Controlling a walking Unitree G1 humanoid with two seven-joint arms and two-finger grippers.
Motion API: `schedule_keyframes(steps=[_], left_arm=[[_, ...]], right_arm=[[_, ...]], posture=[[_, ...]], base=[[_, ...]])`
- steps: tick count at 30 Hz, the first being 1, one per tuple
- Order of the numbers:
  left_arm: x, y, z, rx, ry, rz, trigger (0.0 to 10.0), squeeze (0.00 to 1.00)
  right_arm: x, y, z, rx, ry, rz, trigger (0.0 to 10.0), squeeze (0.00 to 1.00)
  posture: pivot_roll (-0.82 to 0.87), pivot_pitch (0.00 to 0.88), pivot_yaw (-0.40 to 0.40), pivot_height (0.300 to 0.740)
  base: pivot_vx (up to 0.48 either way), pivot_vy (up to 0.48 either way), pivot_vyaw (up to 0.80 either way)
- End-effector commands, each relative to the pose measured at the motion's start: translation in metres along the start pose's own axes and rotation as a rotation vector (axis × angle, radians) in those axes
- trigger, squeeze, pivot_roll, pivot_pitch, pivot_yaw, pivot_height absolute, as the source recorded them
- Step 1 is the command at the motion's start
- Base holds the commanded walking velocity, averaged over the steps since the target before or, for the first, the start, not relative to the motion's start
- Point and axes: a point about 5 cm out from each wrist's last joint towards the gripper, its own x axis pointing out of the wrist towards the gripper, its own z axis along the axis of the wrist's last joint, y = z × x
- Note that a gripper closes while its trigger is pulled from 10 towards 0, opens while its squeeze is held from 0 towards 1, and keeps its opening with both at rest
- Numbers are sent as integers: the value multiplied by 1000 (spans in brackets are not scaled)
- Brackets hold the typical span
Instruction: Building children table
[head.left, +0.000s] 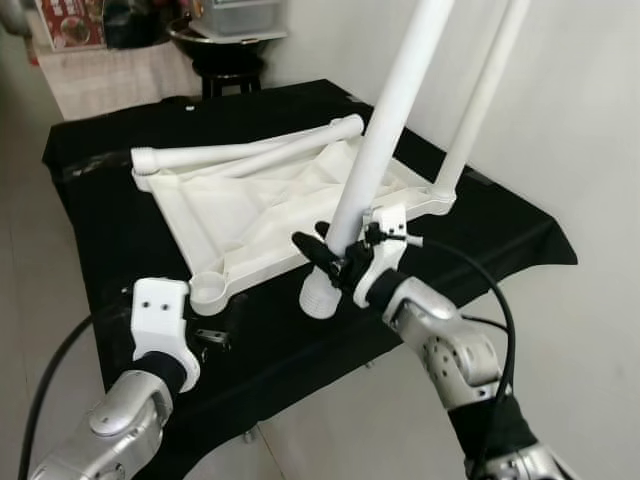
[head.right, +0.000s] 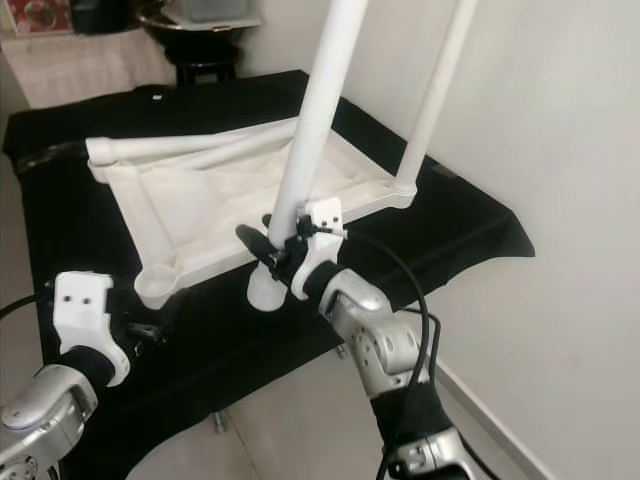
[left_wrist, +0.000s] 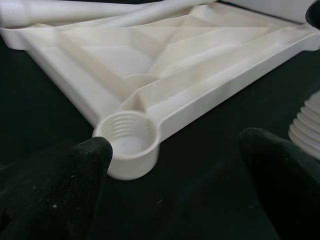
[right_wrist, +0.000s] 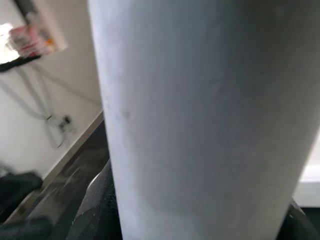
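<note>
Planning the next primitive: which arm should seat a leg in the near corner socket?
Right. The right gripper already holds a leg upright beside the empty threaded socket; the left gripper is open and empty.

Super close-up here: a fat, smooth white plastic tube leg (right_wrist: 200, 115) looms upright, with the right claw's black fingers (right_wrist: 95, 210) hugging its sides and a blurry pale wall (right_wrist: 45, 115) behind.

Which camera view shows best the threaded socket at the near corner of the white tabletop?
The left wrist view: the socket is close, its inner threads plain. Both eye views show it small, from above; the right wrist view shows the leg.
</note>
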Motion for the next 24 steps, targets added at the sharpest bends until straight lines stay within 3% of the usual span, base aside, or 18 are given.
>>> schedule_keyframes(steps=[1,8,15,24], left_arm=[[-5,-3,-6,58,-5,39,10000,0],[-15,-9,-15,213,-24,108,10000,0],[2,-8,-25,163,-27,52,10000,0],[6,-12,-27,133,-25,-18,10000,0]], right_arm=[[-4,9,0,-23,-23,49,10000,0],[-15,15,-22,-14,-12,27,10000,0],[-9,13,-27,-9,-17,1,10000,0],[-8,12,-25,15,-51,0,10000,0]], posture=[[7,131,-66,740],[13,120,-60,740],[25,92,-60,740],[27,83,-56,740]], base=[[0,0,800],[0,0,800],[0,0,800],[0,0,800]])
